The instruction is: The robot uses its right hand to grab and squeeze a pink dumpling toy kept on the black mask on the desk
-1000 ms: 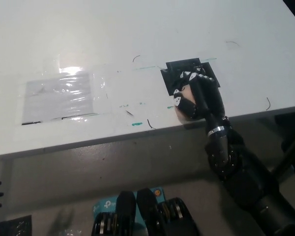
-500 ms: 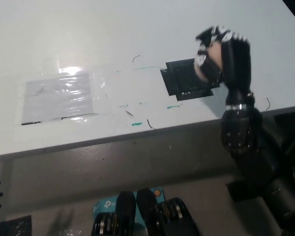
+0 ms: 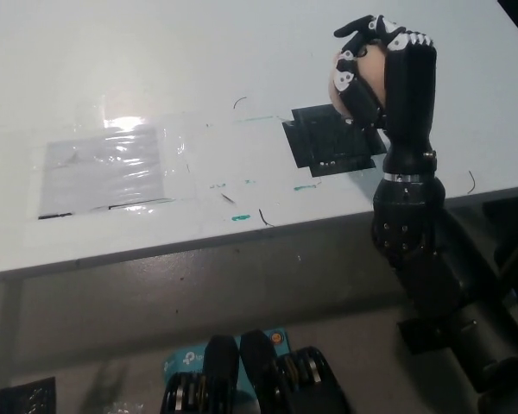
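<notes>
— The right hand (image 3: 382,73): what has it got?
— Its glossy black fingers are clamped around the pink dumpling toy (image 3: 356,78), soft and rounded, held up above the desk (image 3: 242,52).
— And the black mask (image 3: 332,140)?
— A flat, matte square on the smooth white top, bare, just below the hand.
— The left hand?
— Only dark fingertips at the lower-left edge, too cut off to judge.

**One head camera, looking steeply down**

You've got a single view here, from the robot's head, tipped sharply down over the near edge of the white desk (image 3: 242,52). The desk fills the far two-thirds of the picture; its near edge runs slanted across the middle, with floor below it. The black mask (image 3: 324,142) sits right of centre, fairly close. No second view shares the scene.
</notes>
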`<control>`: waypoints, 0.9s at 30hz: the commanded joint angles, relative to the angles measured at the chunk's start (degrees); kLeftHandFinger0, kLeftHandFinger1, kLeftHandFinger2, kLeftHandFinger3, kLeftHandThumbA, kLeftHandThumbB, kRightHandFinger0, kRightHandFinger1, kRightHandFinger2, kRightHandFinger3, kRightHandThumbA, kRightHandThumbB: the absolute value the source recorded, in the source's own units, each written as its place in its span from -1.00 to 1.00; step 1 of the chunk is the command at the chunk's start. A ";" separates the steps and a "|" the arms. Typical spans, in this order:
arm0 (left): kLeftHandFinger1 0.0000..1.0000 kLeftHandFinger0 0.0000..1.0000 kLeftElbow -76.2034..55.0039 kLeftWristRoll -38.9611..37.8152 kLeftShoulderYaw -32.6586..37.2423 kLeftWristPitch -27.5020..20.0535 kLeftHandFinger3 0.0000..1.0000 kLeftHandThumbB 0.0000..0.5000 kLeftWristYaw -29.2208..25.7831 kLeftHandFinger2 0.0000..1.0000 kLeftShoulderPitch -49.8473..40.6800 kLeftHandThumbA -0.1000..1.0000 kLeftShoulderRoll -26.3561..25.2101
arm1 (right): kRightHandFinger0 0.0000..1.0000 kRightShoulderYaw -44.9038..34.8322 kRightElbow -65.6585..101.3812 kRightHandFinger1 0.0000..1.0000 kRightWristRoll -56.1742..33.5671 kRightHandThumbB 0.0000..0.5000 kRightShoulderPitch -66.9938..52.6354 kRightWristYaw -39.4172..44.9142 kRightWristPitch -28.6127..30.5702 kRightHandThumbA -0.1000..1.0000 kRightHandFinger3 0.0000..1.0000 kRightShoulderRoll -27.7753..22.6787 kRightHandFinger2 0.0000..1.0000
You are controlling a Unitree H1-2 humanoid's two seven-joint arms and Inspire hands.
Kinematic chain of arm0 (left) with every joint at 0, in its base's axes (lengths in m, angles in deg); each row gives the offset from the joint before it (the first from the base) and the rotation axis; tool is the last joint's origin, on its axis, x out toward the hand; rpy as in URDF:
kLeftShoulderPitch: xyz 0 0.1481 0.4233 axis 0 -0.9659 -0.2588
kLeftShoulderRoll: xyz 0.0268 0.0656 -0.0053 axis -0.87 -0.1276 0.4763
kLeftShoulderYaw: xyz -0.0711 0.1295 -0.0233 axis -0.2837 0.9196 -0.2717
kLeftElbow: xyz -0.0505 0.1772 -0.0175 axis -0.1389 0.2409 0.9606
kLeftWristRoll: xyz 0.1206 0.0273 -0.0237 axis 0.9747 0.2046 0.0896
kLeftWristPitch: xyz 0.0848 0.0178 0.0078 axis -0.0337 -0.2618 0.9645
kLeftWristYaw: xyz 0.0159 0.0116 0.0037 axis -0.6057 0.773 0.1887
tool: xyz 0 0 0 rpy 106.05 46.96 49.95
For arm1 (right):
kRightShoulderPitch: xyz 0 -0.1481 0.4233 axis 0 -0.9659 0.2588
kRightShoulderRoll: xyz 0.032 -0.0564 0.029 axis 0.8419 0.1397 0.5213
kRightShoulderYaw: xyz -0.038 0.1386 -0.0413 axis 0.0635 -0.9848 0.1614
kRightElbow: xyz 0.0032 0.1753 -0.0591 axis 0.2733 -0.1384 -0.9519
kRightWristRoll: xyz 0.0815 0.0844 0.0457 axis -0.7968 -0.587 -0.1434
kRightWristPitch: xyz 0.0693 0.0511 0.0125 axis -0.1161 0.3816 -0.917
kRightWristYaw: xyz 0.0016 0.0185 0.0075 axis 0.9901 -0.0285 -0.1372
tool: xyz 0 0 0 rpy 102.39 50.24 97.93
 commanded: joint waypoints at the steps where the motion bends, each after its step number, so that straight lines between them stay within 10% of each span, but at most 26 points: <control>1: 0.63 0.45 -1.85 -0.89 -0.85 0.73 0.98 -0.63 1.00 0.78 0.81 1.00 -2.16 | -1.00 -0.77 0.58 -1.00 0.95 -0.18 2.54 -1.90 2.94 -1.00 -1.00 0.21 -0.37; 7: 0.63 0.43 -1.70 -0.46 -0.65 0.95 0.98 -0.61 0.98 0.79 0.97 1.00 -2.21 | -1.00 0.54 -2.73 -0.93 1.38 -0.19 2.60 1.21 1.45 -1.00 -0.83 -0.47 -0.09; 14: 0.67 0.46 -1.50 -0.52 -0.53 0.96 1.00 -0.66 1.42 0.83 1.38 1.00 -2.45 | -1.00 3.62 -14.70 -0.30 -0.07 -0.46 4.46 13.55 -4.05 -1.00 -0.48 -1.57 0.54; 25: 0.61 0.38 -2.25 0.05 -0.42 1.63 1.00 -0.70 0.80 0.82 1.35 1.00 -2.19 | -1.00 4.46 -30.91 -0.40 -2.94 -1.00 7.60 20.44 -6.36 -1.00 -0.54 -0.16 0.09; 27: 0.60 0.39 -2.12 0.06 -0.39 1.33 0.97 -0.70 0.87 0.79 1.31 1.00 -2.10 | -1.00 5.15 -30.85 -0.38 -2.19 -1.00 7.62 20.52 -7.59 -1.00 0.06 -0.15 0.17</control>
